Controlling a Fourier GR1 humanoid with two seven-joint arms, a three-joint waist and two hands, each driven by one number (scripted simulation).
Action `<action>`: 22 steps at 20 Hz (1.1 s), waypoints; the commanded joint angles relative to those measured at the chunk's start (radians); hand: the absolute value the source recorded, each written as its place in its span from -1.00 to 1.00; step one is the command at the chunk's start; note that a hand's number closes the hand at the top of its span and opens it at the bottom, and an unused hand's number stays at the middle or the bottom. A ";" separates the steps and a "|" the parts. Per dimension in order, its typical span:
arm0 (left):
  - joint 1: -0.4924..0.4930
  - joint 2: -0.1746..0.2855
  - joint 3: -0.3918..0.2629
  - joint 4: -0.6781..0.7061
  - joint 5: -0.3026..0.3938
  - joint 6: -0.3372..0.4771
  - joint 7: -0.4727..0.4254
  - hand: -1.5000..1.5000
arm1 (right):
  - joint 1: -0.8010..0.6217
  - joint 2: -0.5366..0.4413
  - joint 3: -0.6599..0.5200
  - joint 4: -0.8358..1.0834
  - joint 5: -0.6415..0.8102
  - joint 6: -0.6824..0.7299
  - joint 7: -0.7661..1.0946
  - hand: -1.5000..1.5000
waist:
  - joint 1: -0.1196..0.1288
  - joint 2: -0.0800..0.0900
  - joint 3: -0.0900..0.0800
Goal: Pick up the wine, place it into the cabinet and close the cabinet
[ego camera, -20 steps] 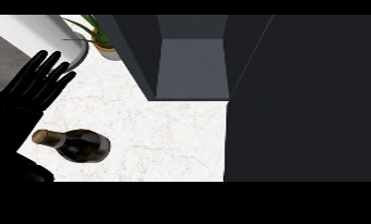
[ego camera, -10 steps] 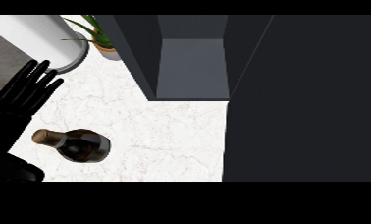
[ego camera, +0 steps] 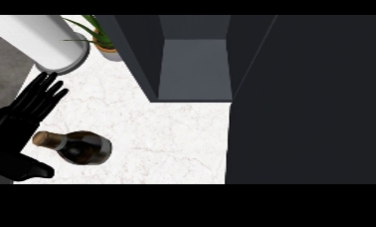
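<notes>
While the wine bottle (ego camera: 81,147) sat on the marble counter (ego camera: 169,136), short of the open cabinet (ego camera: 195,71), the left hand (ego camera: 22,121) hung just beside its neck, fingers spread, thumb apart, apparently placed to wrap round it. No right hand showed.

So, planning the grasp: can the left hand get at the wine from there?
Probably yes: the open left hand is right beside the wine, at its neck, nothing between them.
</notes>
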 commanded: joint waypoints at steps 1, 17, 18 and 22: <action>-0.044 0.027 0.036 0.183 -0.070 -0.061 -0.114 -1.00 | 0.082 0.001 0.011 -0.073 -0.031 0.025 0.008 -1.00 | -0.007 0.000 0.000; -0.048 0.048 0.021 0.461 -0.270 -0.157 -0.402 -1.00 | -0.066 0.009 0.006 -0.021 0.006 -0.013 0.093 -1.00 | 0.001 0.000 0.000; -0.037 0.020 -0.005 0.466 -0.277 -0.159 -0.399 -1.00 | -0.026 0.014 0.020 -0.084 0.014 -0.016 0.097 -1.00 | -0.001 0.000 0.000; -0.079 0.078 0.020 0.599 -0.323 -0.178 -0.488 -1.00 | 0.022 0.024 -0.007 -0.008 -0.003 0.026 -0.008 -1.00 | -0.002 0.000 0.000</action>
